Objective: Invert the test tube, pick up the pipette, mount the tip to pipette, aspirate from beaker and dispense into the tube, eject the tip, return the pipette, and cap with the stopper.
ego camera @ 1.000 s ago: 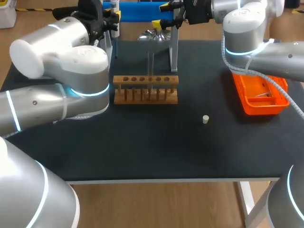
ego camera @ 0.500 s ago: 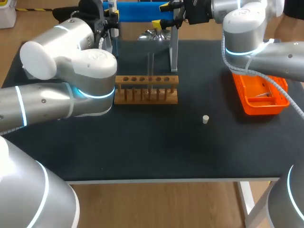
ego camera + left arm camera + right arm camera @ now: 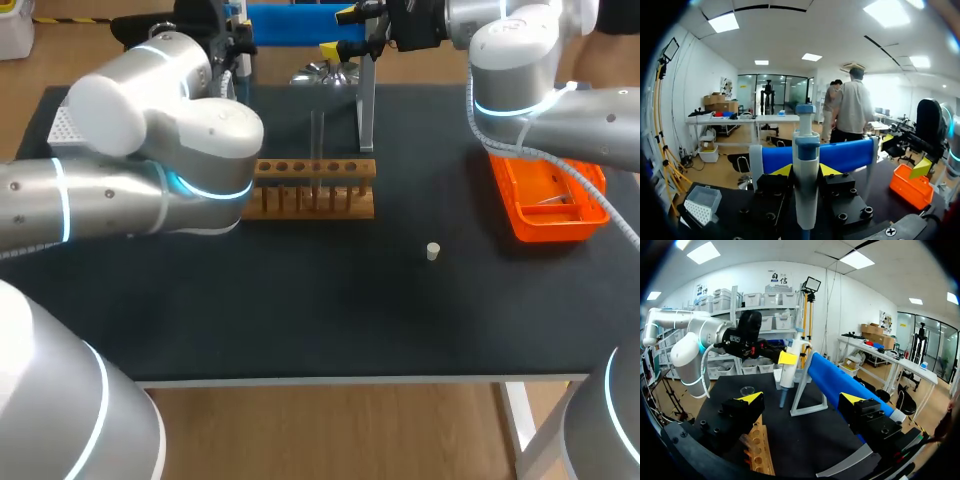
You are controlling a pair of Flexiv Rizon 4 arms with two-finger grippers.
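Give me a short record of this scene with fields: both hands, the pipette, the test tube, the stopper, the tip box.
left hand: shut on the pipette
pipette: upright, close to the blue stand
right hand: open, holding nothing
test tube: upright in the wooden rack
stopper: loose on the black mat, between rack and orange tray
tip box: on the mat's far left side

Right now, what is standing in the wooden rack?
One clear test tube stands in the wooden rack; the other holes that show look empty. The left arm covers the rack's left end, so that part cannot be seen.
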